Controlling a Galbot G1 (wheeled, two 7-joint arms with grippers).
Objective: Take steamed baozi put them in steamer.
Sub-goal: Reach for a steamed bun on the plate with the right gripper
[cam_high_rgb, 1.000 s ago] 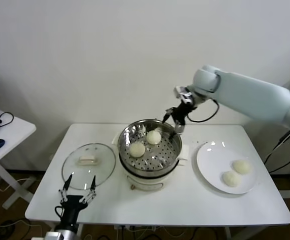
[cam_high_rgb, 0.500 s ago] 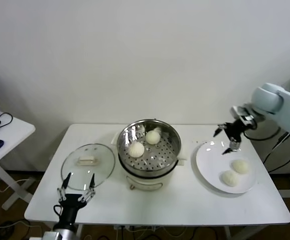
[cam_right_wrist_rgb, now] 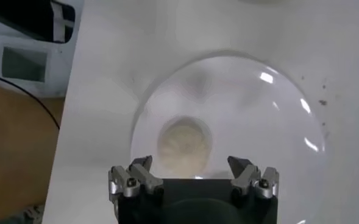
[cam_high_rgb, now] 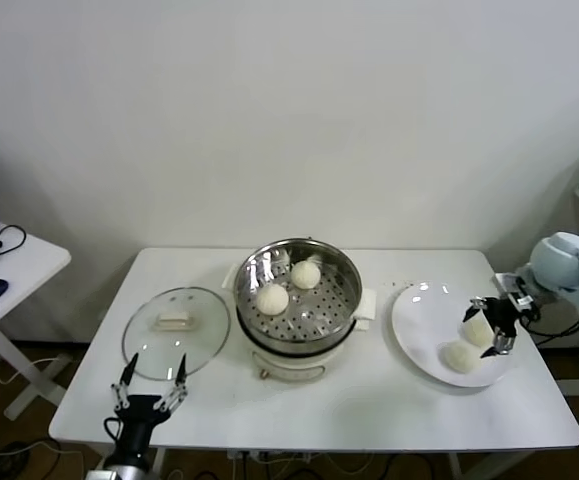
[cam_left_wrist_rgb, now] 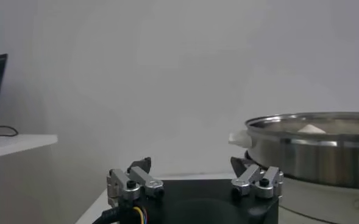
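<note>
1. The right gripper [cam_high_rgb: 490, 327] hangs over the white plate [cam_high_rgb: 421, 305] on the right side of the table [cam_high_rgb: 369, 400], its fingers spread wide with nothing between them.
2. Two steamed baozi remain on the plate. One plate baozi [cam_high_rgb: 476, 329] sits right under the gripper and is partly covered by the fingers in the head view; the front plate baozi [cam_high_rgb: 458, 357] lies just beside it, nearer the table's front edge.
3. From the right wrist, only one bun [cam_right_wrist_rgb: 185, 142] shows, between and beyond the open fingertips; the gripper body cuts off the part of the plate [cam_right_wrist_rgb: 277, 115] nearest the camera, so the second bun cannot be found there.
4. The steamer [cam_high_rgb: 344, 308] stands mid-table with two baozi on its perforated floor: the near steamer baozi [cam_high_rgb: 272, 298] and the far steamer baozi [cam_high_rgb: 305, 274].
5. In the left wrist view the steamer wall [cam_left_wrist_rgb: 313, 155] hides its contents except one pale top [cam_left_wrist_rgb: 312, 128] above the rim.
6. The glass lid [cam_high_rgb: 176, 325] lies flat to the steamer's left.
7. The left gripper [cam_high_rgb: 150, 389] is parked well above the tabletop at the table's front edge, in front of the lid, fingers open and empty.
</note>
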